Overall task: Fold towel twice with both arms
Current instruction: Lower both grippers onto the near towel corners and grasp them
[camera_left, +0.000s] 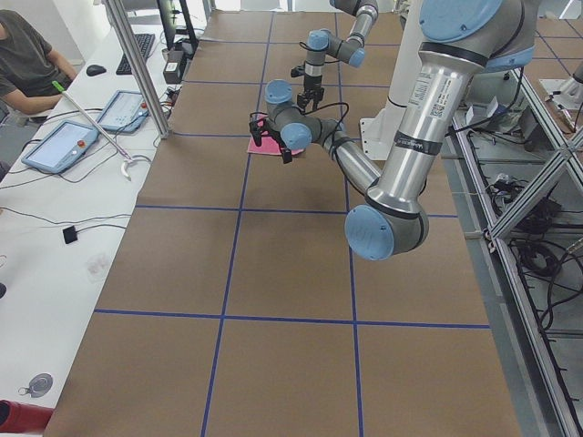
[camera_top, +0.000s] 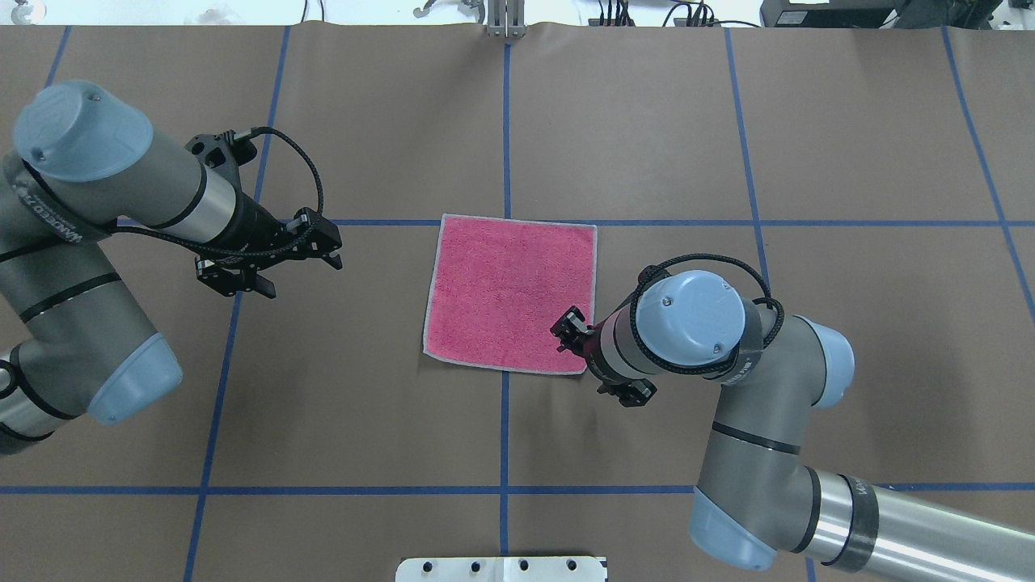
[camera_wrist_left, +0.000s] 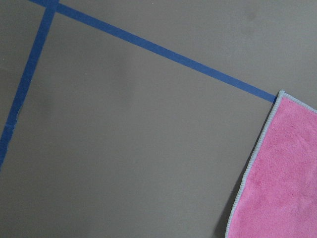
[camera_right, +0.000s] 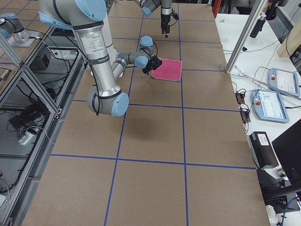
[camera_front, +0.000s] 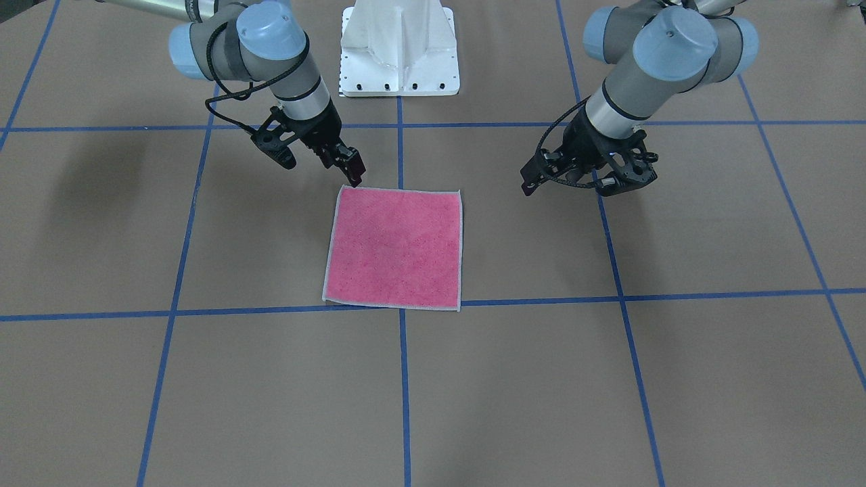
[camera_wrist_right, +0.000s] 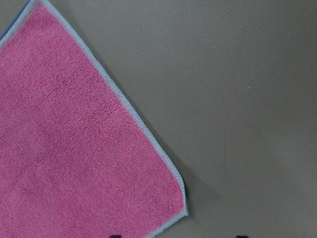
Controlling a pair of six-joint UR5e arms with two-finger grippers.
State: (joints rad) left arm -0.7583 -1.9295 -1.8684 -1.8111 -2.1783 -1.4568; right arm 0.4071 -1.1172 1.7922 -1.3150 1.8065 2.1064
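The towel (camera_front: 396, 247) lies flat and unfolded, pink face up, at the table's middle; it also shows in the overhead view (camera_top: 509, 291). My right gripper (camera_top: 566, 331) hovers over the towel's corner nearest the robot on its right side (camera_front: 353, 172). It is open and empty, and its wrist view shows that corner (camera_wrist_right: 74, 158). My left gripper (camera_top: 335, 250) is open and empty. It hangs above bare table well to the left of the towel (camera_front: 534, 172). Its wrist view catches the towel's far left corner (camera_wrist_left: 282, 178).
Brown paper with blue tape grid lines (camera_top: 505, 121) covers the table. The white pedestal base (camera_front: 399, 61) stands at the robot's edge. A side bench with tablets (camera_left: 59, 146) and a seated person (camera_left: 27, 55) runs along the far side.
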